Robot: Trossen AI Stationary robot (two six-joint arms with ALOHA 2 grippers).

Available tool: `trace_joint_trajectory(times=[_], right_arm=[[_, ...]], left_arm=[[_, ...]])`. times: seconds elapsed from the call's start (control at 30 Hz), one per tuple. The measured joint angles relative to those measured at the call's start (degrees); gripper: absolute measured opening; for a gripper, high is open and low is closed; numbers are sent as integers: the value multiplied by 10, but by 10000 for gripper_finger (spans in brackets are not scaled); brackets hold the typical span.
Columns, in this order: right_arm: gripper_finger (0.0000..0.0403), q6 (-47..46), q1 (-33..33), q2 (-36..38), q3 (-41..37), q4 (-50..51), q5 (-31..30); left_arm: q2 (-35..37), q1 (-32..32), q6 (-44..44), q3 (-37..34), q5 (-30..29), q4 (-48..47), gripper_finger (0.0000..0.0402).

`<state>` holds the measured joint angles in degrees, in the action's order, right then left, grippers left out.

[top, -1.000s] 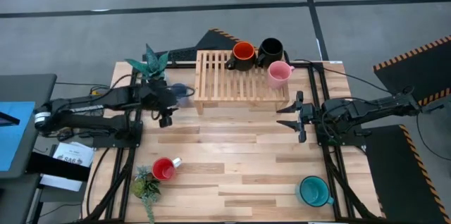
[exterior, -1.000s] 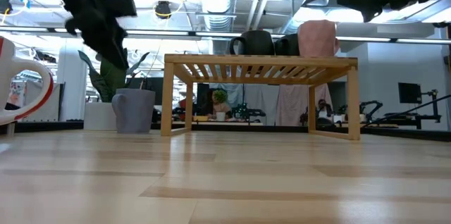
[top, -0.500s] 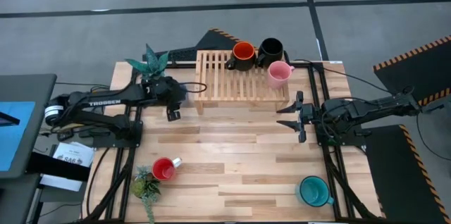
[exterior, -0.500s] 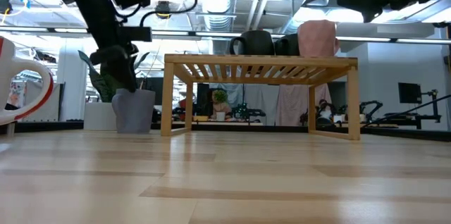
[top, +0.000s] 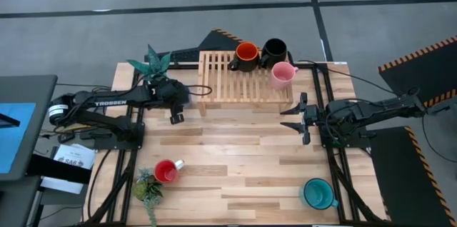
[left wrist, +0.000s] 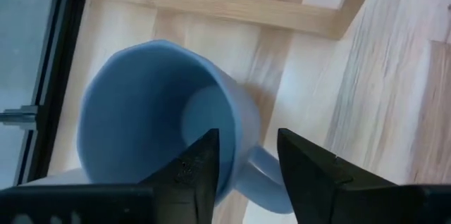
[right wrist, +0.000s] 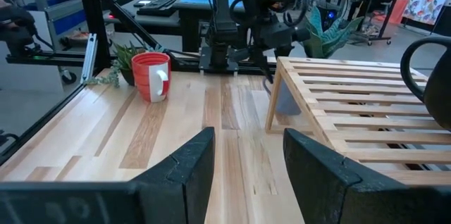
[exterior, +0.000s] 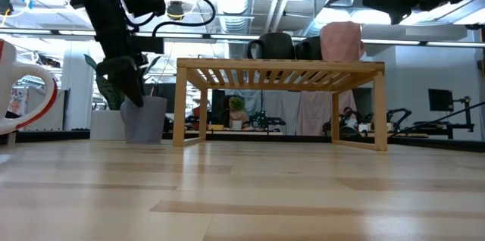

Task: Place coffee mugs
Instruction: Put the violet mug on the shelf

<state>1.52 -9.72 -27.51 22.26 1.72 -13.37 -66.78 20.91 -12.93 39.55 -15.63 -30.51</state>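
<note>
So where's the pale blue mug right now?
The pale blue mug stands on the table just left of the wooden rack, near the tall potted plant. From above, the left gripper hides it, its open fingers straddling the mug's rim.

You're looking straight down into the pale blue mug (left wrist: 151, 122), which stands upright on the wooden counter (left wrist: 394, 97), its handle (left wrist: 264, 178) sticking out to one side. Your left hand (left wrist: 246, 171) straddles the mug's rim beside the handle: one dark finger (left wrist: 197, 171) sits inside the mug, the other outside over the handle. A wooden rack's rail and leg (left wrist: 282, 16) lie just beyond the mug.
</note>
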Motion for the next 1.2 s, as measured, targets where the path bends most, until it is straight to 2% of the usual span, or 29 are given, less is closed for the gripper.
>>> trace_joint_trajectory(times=[0.1,0.23,0.27,0.67,0.9,1.2], right_arm=[[193,0,0,0,0,0,0],[193,0,0,0,0,0,0],[193,0,0,0,0,0,0],[193,0,0,0,0,0,0],[193,0,0,0,0,5,0],[193,0,0,0,0,5,0]], left_arm=[[0,0,1,0,-2,-2,94],[1,0,1,1,-13,-14,20],[1,0,5,1,-13,-20,11],[17,-29,58,92,-16,-160,2],[57,-54,81,120,-17,-171,1],[104,-57,100,122,-18,-174,0]])
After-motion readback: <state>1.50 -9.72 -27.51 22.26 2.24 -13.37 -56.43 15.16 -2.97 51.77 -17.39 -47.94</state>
